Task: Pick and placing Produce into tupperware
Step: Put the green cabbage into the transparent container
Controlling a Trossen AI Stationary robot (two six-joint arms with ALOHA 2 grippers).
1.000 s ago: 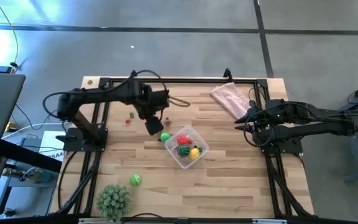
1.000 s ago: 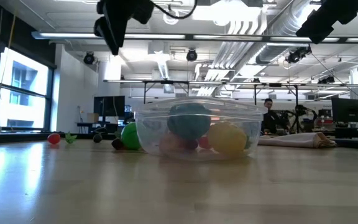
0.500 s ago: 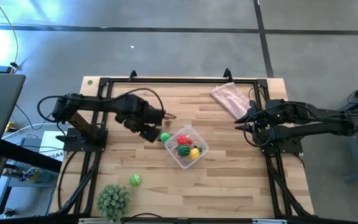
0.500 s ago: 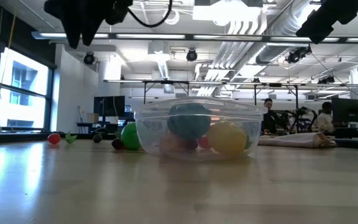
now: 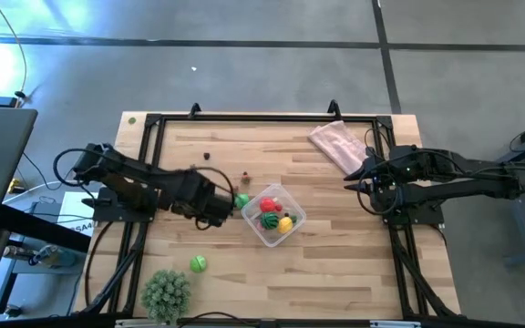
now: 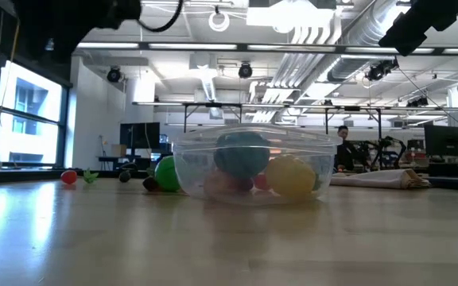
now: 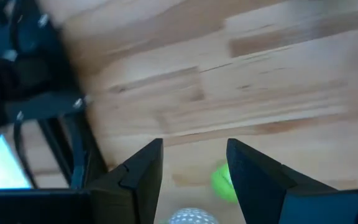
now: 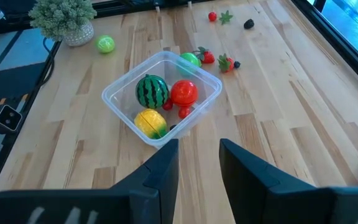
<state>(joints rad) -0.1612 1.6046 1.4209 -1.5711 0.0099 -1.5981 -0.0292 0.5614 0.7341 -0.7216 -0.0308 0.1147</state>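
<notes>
Tupperware: clear, rounded | left tool: parted, empty | right tool: parted, empty

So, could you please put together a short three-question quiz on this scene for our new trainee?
1. True or false: the tupperware holds a striped watermelon.
2. Which loose item lies nearest the spiky plant? A) green ball B) pink cloth C) blackberry
3. Fill in: the left tool has its fingers ___ and holds nothing.

Key: 1 true; 2 A; 3 apart.
</notes>
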